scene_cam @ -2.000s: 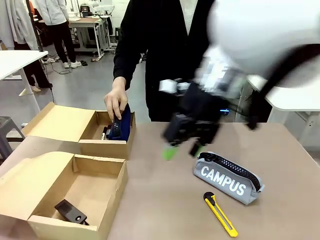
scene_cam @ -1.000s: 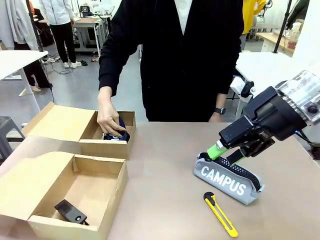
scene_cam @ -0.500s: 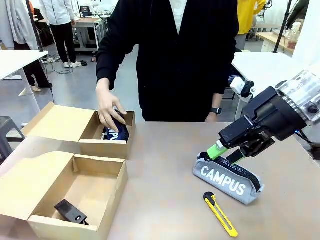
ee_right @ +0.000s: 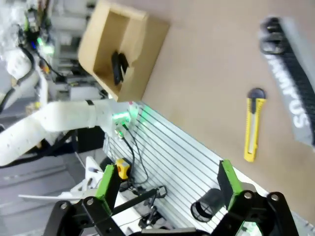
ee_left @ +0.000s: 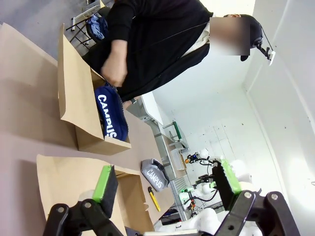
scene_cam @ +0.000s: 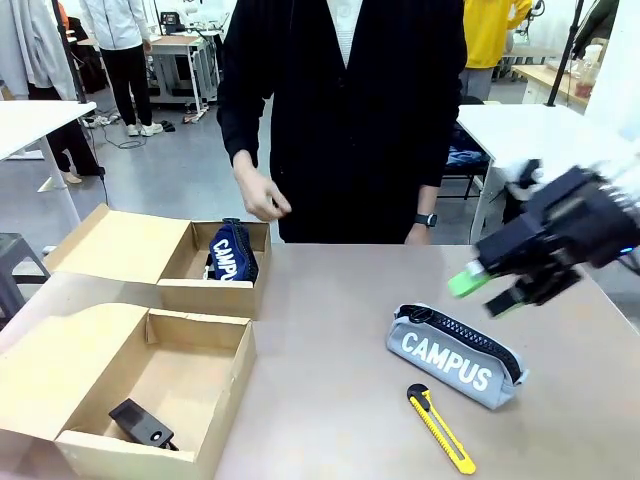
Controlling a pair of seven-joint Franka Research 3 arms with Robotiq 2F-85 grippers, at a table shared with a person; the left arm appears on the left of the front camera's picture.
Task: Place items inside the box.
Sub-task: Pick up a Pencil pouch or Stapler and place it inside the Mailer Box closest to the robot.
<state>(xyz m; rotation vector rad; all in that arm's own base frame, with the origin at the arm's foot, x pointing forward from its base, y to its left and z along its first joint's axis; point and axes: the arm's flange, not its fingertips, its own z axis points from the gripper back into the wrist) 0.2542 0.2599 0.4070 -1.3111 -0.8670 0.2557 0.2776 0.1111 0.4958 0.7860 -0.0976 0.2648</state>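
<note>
The grey CAMPUS pouch (scene_cam: 455, 355) lies on the table with the yellow-and-black utility knife (scene_cam: 440, 428) just in front of it. My right gripper (scene_cam: 490, 288) hovers open, blurred, above and to the right of the pouch, holding nothing. The navy pouch (scene_cam: 232, 252) stands in the far box (scene_cam: 160, 290). In the near box (scene_cam: 225, 395) lies the black stapler (scene_cam: 140, 423). The right wrist view has the open gripper (ee_right: 168, 179) over the knife (ee_right: 253, 125), the grey pouch (ee_right: 293, 83) and the stapler (ee_right: 118, 69). My left gripper (ee_left: 165, 182) is open and empty, facing the navy pouch (ee_left: 110, 115).
A person in black stands at the far side, one hand (scene_cam: 262, 200) raised above the far box. Both boxes have their flaps folded out to the left. Bare tabletop lies between the boxes and the grey pouch. My white left arm (ee_right: 54, 123) shows beside the near box in the right wrist view.
My right gripper has moved right, still open. The person's hand has left the far box, and the navy pouch stays inside.
</note>
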